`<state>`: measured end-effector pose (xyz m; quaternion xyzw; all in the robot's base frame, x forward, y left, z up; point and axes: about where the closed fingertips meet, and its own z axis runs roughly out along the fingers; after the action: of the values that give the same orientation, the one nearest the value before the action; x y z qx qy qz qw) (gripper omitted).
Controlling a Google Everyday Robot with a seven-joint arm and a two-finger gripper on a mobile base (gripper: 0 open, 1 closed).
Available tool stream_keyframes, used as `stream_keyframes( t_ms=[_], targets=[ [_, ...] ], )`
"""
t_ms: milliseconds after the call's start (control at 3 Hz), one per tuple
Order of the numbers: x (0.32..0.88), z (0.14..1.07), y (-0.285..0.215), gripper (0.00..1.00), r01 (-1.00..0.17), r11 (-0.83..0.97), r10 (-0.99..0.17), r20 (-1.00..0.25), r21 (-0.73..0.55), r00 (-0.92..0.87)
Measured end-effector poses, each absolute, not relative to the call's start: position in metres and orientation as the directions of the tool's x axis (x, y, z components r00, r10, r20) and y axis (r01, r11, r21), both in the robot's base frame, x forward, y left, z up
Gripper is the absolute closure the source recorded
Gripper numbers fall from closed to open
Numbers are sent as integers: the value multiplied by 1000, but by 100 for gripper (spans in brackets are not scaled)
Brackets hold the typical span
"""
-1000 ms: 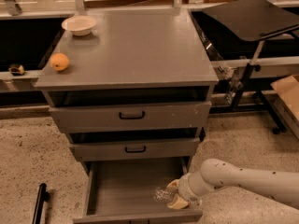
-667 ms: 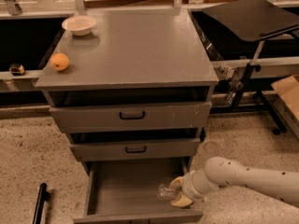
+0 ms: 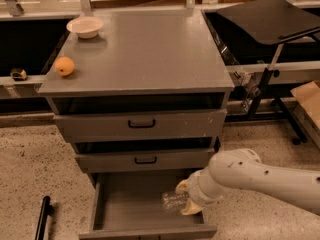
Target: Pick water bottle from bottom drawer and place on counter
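Note:
The bottom drawer (image 3: 125,209) is pulled open below the two drawers with black handles. The clear ribbed water bottle (image 3: 173,201) is held up above the drawer's right side. My gripper (image 3: 184,199) reaches in from the right on the white arm, its cream fingers (image 3: 190,208) above and below the bottle's right end, shut on it. The counter (image 3: 150,49) is the flat grey top of the cabinet, well above the gripper.
A white bowl (image 3: 85,26) sits at the counter's back left and an orange fruit (image 3: 64,66) near its left edge. A black tilted tray on a stand (image 3: 272,19) is to the right. A black bar (image 3: 42,219) lies on the floor at left.
The arm and gripper have risen clearly from the drawer, with the bottle moving between the fingers.

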<state>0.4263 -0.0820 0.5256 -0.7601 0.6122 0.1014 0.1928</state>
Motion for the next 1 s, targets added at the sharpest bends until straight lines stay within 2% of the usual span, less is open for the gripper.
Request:
stream_keyframes(
  t_ms=[333,667,1000],
  targets=[
    [384,581,-49,100,-954,-267,-908,-296,-140,297],
    [387,676,-32,100,-941,-296,-917,-226,-166,329],
    [418,766,-34,100,-937,-286,-920,-217,-199,326]
  ],
)
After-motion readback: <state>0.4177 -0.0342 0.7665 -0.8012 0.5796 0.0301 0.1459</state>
